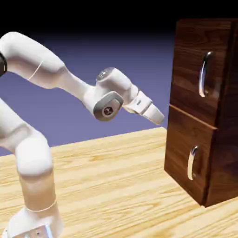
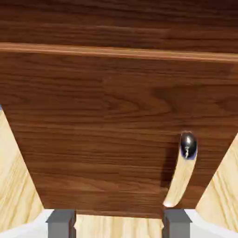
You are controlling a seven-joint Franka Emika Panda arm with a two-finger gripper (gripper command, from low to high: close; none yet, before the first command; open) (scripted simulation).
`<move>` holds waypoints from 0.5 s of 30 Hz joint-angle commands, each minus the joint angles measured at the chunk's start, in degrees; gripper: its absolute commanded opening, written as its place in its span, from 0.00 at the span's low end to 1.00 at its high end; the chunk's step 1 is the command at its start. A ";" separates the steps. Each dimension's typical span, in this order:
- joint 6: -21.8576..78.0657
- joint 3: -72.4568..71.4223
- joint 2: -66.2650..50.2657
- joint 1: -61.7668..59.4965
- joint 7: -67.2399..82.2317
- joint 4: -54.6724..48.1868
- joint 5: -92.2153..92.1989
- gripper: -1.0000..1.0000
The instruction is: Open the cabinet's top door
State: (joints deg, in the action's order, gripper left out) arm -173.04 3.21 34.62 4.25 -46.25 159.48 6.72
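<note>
The top door (image 1: pixel 197 69) is at the exterior view's right, the upper dark wood-grain panel of the cabinet (image 1: pixel 225 121). It sits flush above the lower door (image 1: pixel 188 153), a thin lighter seam running between the two. On it, toward the edge farther from me, stands its long curved silver handle (image 1: pixel 203 74), upright and well apart from me. The lower door carries a smaller curved handle (image 1: pixel 191 162) of its own.

My fingers (image 2: pixel 119 224) are apart, spread wide, one grey tip at each side of the hand view's bottom edge. Between them I see only pale wood and the bottom of the lower door; I hold nothing. In the exterior view I hang in the air in front of the cabinet, near the seam's height, tilted downward toward it and touching neither handle. My hand view is mostly filled by the lower door, with the smaller handle to the right of its middle and a strip of the top door along its top.

Behind me my white arm (image 1: pixel 74 86) arches back to the exterior view's left. Below, the cabinet stands on the light wood-grain desk (image 1: pixel 111 186), before a blue-violet backdrop (image 1: pixel 125 51).
</note>
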 commanded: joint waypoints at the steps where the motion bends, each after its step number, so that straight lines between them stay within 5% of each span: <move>1: 0.36 1.19 0.73 1.32 -1.41 -0.56 2.50 0.50; 15: 5.39 17.82 10.93 19.83 -21.08 -8.45 37.39 0.50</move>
State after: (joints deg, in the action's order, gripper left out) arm -167.65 21.03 45.55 24.08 -67.32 151.03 44.11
